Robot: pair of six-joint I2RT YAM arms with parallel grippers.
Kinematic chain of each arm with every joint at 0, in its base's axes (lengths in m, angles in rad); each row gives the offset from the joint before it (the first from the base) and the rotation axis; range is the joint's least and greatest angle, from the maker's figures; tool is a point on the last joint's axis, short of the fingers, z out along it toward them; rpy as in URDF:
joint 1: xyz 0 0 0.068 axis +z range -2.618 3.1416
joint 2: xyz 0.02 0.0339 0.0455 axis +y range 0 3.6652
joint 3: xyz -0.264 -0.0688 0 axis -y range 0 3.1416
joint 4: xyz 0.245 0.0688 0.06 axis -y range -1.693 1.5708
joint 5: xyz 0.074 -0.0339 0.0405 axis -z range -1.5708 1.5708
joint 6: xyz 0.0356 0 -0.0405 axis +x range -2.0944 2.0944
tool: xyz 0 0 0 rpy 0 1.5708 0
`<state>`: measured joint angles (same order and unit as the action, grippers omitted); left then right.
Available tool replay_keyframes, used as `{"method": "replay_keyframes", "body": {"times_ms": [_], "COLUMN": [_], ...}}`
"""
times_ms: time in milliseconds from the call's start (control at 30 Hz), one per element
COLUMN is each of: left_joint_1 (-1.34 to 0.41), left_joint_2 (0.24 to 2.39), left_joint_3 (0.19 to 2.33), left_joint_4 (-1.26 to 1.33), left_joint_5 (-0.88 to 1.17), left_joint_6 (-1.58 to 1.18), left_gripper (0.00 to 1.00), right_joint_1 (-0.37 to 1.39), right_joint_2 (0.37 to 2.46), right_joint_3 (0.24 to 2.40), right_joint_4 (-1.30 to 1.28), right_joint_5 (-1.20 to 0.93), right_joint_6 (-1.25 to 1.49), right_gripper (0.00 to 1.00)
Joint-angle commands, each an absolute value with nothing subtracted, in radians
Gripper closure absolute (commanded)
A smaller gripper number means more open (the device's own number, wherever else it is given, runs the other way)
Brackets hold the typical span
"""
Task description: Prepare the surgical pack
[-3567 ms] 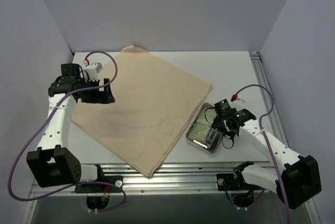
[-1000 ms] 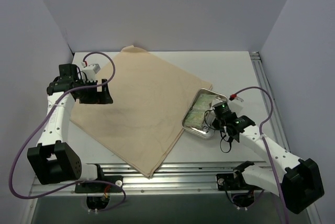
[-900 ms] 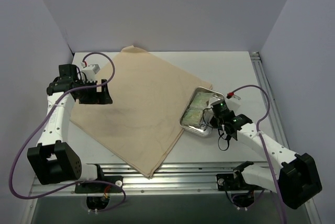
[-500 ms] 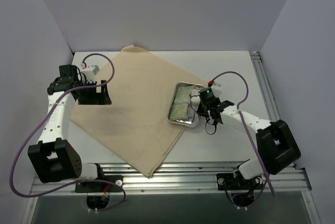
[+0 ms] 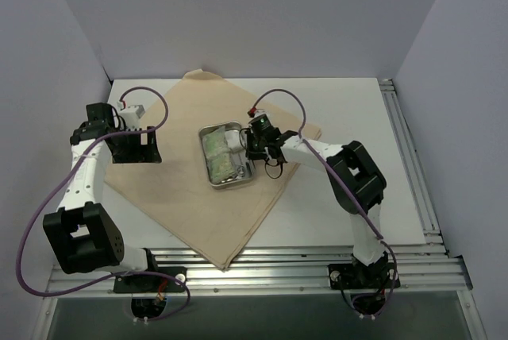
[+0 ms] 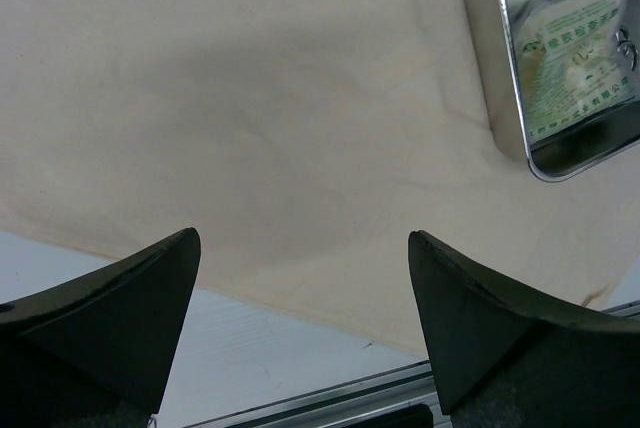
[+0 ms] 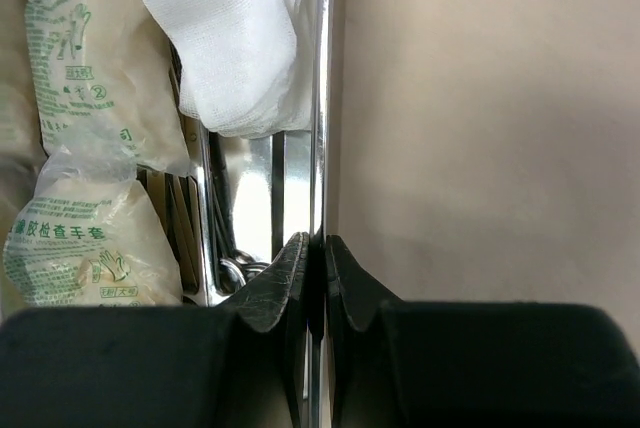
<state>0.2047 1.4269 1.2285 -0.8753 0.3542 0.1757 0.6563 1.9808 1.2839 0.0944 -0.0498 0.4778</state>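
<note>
The tan cloth sheet [image 5: 206, 197] of the surgical pack lies flat across the table. A shiny steel tray [image 5: 213, 181] rests on its middle. The tray holds green packets [image 7: 80, 78], a white gauze pad [image 7: 240, 38] and the ring handles of metal forceps [image 7: 235, 268]. My right gripper [image 5: 252, 146] is shut on the tray's right rim [image 7: 322, 98], the thin steel edge pinched between its pads [image 7: 295, 273]. My left gripper [image 5: 136, 152] hovers open over the cloth's left part. In the left wrist view the left gripper [image 6: 302, 238] has nothing between its fingers, and the tray [image 6: 480, 58] shows at the upper right.
White table [image 5: 357, 102] lies bare to the right of the cloth. An aluminium rail [image 5: 278, 264] runs along the near edge. Purple cables [image 5: 279, 95] loop above both arms. Grey walls close in the back and sides.
My right arm has carried the tray leftward from the table beside the cloth onto the cloth's middle. The left arm has stayed almost still, with its jaws open.
</note>
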Motion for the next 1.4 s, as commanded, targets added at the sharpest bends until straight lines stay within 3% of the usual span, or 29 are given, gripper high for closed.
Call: {"method": "replay_keyframes", "body": {"times_ms": [0,167,267,433,500,600,867,1033,1367], "left_joint_1": [0.224,0.227,0.227,0.229,0.229,0.229,0.23,0.233,0.247], "left_joint_2": [1.439,1.459,1.483,1.506,1.5,1.485,1.465,1.463,1.439], "left_joint_3": [1.212,1.192,1.189,1.192,1.186,1.183,1.173,1.17,1.154], "left_joint_4": [-0.812,-0.781,-0.769,-0.764,-0.761,-0.759,-0.753,-0.755,-0.756], "left_joint_5": [0.328,0.301,0.287,0.282,0.282,0.267,0.253,0.261,0.253], "left_joint_6": [0.196,0.209,0.213,0.206,0.206,0.207,0.212,0.21,0.227], "left_gripper": [0.06,0.06,0.06,0.06,0.06,0.06,0.06,0.06,0.06], "right_joint_1": [0.71,0.759,0.785,0.801,0.801,0.801,0.851,0.91,0.94], "right_joint_2": [2.074,2.172,2.213,2.226,2.207,2.172,2.008,2.0,2.031], "right_joint_3": [1.426,1.584,1.669,1.762,1.781,1.784,1.594,1.488,1.477], "right_joint_4": [0.107,0.069,0.022,-0.049,-0.076,-0.133,-0.167,-0.118,-0.158], "right_joint_5": [-0.178,-0.215,-0.213,-0.149,-0.114,0.0,0.279,0.345,0.41], "right_joint_6": [0.361,0.267,0.203,0.183,0.189,0.227,0.564,0.721,0.811], "right_gripper": [1.0,1.0,0.9,0.58,0.5,0.46,0.48,0.5,0.56]}}
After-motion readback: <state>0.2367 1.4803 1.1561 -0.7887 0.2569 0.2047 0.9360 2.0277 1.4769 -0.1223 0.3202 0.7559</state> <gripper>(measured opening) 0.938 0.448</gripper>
